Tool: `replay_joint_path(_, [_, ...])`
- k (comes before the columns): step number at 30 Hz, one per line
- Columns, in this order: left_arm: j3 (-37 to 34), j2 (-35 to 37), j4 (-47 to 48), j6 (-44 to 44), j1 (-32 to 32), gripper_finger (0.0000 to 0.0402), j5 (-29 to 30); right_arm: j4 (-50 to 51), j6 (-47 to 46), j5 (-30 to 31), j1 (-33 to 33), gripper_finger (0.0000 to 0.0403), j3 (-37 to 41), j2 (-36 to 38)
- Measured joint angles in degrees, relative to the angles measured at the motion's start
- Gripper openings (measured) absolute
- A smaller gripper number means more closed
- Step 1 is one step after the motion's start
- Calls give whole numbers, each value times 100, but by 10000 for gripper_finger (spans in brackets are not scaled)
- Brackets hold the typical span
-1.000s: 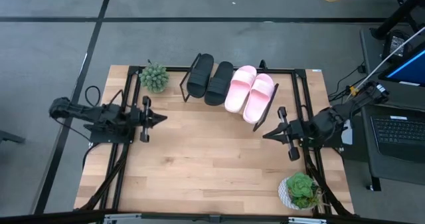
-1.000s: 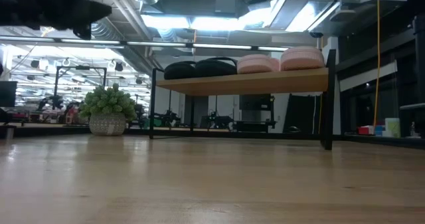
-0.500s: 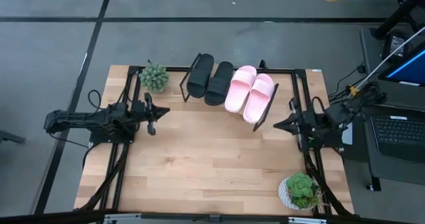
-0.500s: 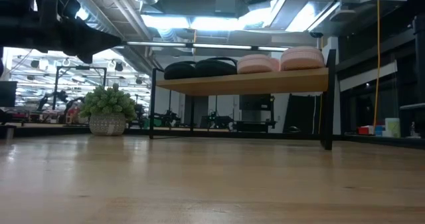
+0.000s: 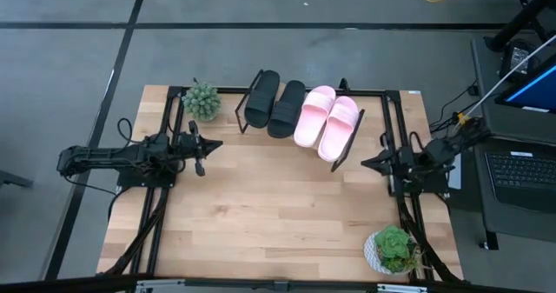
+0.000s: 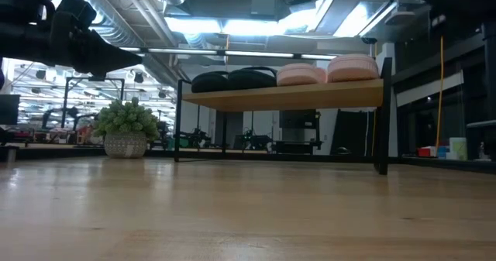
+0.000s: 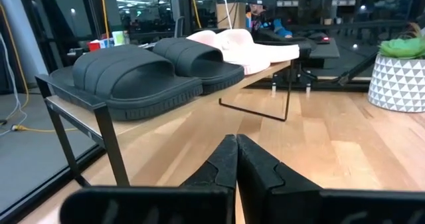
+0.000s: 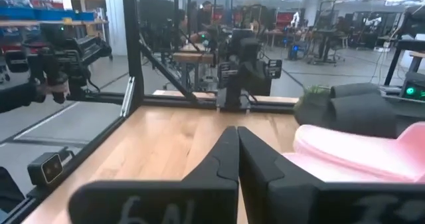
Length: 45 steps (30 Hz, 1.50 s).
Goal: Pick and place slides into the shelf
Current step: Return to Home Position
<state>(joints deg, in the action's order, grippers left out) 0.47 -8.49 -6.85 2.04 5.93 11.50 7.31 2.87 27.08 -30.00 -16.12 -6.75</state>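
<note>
Left gripper (image 5: 205, 148): I see it pressed closed and empty, over the counter's (image 5: 261, 223) left side — well apart from the slides (image 5: 340, 128).
Right gripper (image 5: 368, 163): also closed, holding nothing, at the right edge near the pink pair (image 5: 314, 115).
Slides: all four side by side on the shelf (image 6: 287, 97), with the black pair (image 5: 287, 110) to the left.
Materials: ribbed matte black straps, smooth pink foam — pale wood board, thin black frame.
</note>
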Motion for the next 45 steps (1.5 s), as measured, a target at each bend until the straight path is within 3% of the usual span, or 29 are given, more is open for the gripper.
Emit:
replay_joint_path(7, [0,0,3,2,0,0,0,-408,148,1,-1,2,863,642])
replay_joint_path(15, [0,0,-5,0,0,0,0,-508,195,472,46,2,1293,667])
replay_joint_path(30, [0,0,-5,2,0,0,3,-1099,34,-951,52,2,1574,631])
replay_joint_path(41, [0,0,-3,2,0,0,1,-1090,70,-1125,52,3,1574,536])
replay_joint_path(45, [0,0,-5,2,0,0,0,-1060,219,-1533,50,3,1574,538])
